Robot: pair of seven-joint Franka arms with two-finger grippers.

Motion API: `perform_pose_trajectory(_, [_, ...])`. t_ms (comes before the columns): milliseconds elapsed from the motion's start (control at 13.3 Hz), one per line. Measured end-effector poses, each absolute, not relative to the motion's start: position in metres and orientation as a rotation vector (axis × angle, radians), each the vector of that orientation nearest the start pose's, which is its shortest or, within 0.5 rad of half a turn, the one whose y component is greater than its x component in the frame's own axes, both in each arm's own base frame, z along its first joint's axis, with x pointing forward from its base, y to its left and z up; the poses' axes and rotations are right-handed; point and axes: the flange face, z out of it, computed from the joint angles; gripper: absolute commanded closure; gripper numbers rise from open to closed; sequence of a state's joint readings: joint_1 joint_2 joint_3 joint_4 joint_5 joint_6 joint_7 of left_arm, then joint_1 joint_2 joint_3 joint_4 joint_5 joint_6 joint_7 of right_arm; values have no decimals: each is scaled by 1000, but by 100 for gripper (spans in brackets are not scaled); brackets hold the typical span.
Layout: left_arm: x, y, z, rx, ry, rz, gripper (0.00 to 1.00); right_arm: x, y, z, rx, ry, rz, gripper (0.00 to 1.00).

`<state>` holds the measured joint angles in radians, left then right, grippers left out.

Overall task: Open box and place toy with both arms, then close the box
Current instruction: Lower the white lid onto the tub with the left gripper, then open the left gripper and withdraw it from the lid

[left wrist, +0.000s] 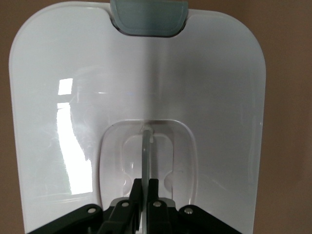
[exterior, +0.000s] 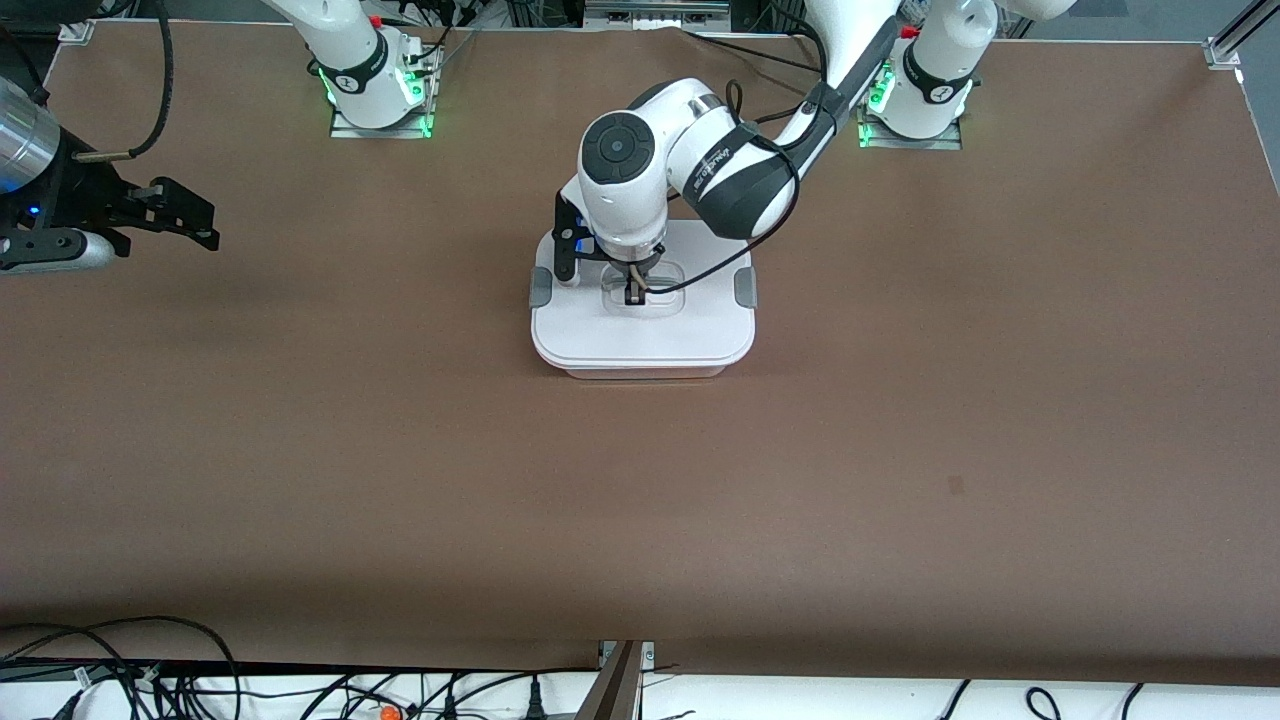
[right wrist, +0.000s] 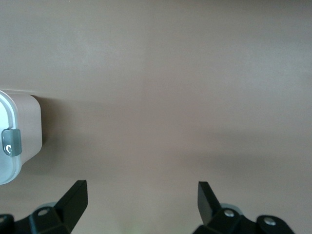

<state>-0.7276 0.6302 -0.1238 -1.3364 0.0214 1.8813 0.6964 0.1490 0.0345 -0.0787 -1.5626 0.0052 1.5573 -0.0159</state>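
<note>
We see a brown table (exterior: 900,450), matte and plain, with a small dark spot (exterior: 956,485) toward the left arm's end. The box (exterior: 643,330) sits mid-table, closer to the edge where the arm bases stand, white lid (left wrist: 204,87) on, grey clips (exterior: 745,288) at both short sides. The toy we cannot see anywhere.

The left pincer (exterior: 634,292) is down in the lid's recessed centre, fingers (left wrist: 146,192) pressed together on the thin upright handle (left wrist: 146,156). In the left wrist view we see window glare on the glossy lid and one clip at its rim.

The right pincer (exterior: 190,215) waits over the table near the edge at the right arm's end, fingers (right wrist: 73,197) spread wide, holding nothing. The right wrist view shows bare brown surface and a corner of the box with a clip.

Both bases (exterior: 375,95) are bolted on metal plates along the table edge farthest from the front camera, green lights lit. Along the nearest edge we see a white strip with loose black cables (exterior: 150,670) and a metal bracket (exterior: 625,660). A silver frame post (exterior: 1235,40) stands at one corner.
</note>
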Motion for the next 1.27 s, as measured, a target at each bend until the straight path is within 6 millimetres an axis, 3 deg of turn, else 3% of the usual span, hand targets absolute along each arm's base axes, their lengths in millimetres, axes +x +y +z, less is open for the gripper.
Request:
perform_pose_trajectory(150, [486, -528, 355, -2281, 2213, 135, 100, 562, 41, 608, -3137, -136, 62, 0])
perform_pose_trajectory(225, [486, -528, 355, -2279, 2213, 135, 1, 562, 41, 608, -3137, -136, 62, 0])
perform_pose_trajectory(450, [490, -527, 360, -2297, 2192, 116, 0, 562, 42, 608, -3137, -137, 63, 0])
perform_pose_trajectory(675, [505, -523, 389, -2340, 2143, 56, 0, 561, 42, 608, -3136, -138, 63, 0])
perform_pose_trajectory(825, [521, -509, 403, -2415, 2053, 40, 0, 561, 42, 608, -3136, -138, 63, 0])
perform_pose_trajectory(975, [552, -475, 416, -2528, 1909, 28, 0, 561, 42, 608, -3136, -138, 63, 0])
perform_pose_trajectory(1275, [617, -372, 455, -2750, 1551, -11, 0, 561, 43, 608, -3136, -139, 65, 0])
